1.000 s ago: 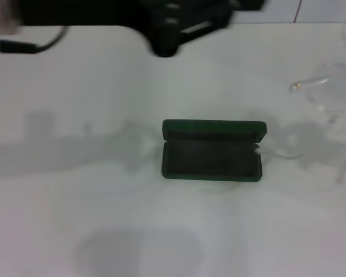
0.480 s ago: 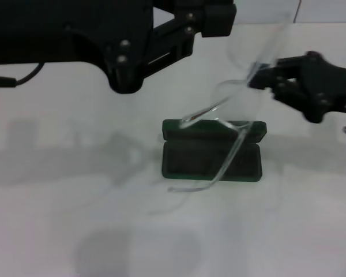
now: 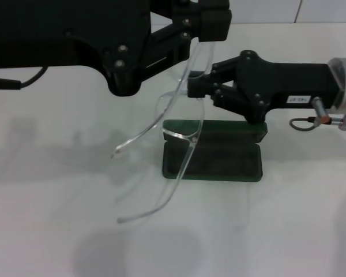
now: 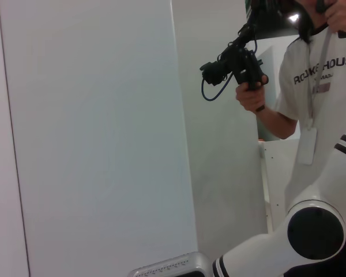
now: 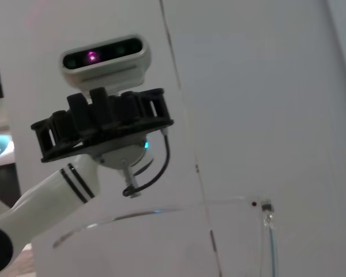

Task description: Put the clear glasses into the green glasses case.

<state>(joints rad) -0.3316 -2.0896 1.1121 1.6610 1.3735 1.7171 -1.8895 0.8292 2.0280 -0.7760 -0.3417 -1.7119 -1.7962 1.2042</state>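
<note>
Two black arms fill the upper part of the head view above a white table (image 3: pixel 288 231). The bigger one, the left arm, reaches in from the left, its left gripper (image 3: pixel 210 23) closed high up on the top of the clear glasses (image 3: pixel 179 124). The right arm comes in from the right, and its right gripper (image 3: pixel 191 88) is clenched on the glasses frame, holding them up in the air. The glasses hang tilted, with their thin see-through arms trailing down and to the left above the table, both tips well clear of it. Beneath them the green glasses case (image 3: pixel 225 158) lies open on the table, lid standing up at the back, dark lining showing; the glasses overlap its left end but are not inside it. In the left wrist view a person (image 4: pixel 311 75) in a white T-shirt holds a black handheld device (image 4: pixel 233 60) by a white wall.
</note>
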